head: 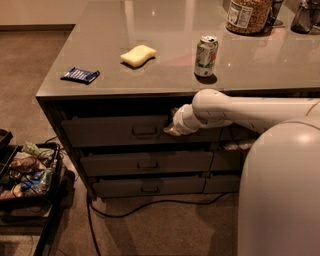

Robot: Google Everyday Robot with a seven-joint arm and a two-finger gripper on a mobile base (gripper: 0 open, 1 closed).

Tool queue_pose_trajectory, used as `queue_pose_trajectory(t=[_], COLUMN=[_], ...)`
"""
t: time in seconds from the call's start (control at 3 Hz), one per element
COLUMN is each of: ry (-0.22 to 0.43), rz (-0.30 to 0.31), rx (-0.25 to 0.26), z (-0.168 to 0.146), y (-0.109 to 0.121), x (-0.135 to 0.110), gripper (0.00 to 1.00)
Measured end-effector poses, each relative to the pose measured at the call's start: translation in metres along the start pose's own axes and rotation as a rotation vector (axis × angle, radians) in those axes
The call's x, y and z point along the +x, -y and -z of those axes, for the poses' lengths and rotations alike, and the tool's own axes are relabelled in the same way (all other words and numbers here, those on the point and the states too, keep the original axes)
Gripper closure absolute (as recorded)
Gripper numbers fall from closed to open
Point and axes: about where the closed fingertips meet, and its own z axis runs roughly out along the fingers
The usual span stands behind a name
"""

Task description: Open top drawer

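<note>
The top drawer (110, 131) is the uppermost grey front under the counter's edge, with a metal loop handle (145, 131) at its centre. A dark gap shows above its upper edge. My white arm reaches in from the right across the cabinet face. The gripper (169, 130) sits at the drawer front just right of the handle, at the same height. Its tip shows just left of the wrist.
The counter (165, 30) holds a soda can (206, 55), a yellow sponge (138, 55), a blue packet (80, 75) and a jar (248, 14). Two lower drawers (147, 162) sit beneath. A cluttered black cart (27, 172) stands at left, and a cable (150, 204) lies on the carpet.
</note>
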Motion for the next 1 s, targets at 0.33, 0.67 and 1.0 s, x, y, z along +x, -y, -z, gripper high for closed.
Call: queue_pose_trajectory(t=[0.33, 0.67, 1.0], ry=[0.000, 0.000, -0.001], rz=[0.005, 0.012, 0.019], rx=[0.000, -0.001, -0.003], z=[0.0004, 0.0014, 0.0028], y=[-0.0003, -0.0014, -0.0030], x=[-0.0010, -0.0020, -0.0030], gripper=[0.86, 1.00, 0.71])
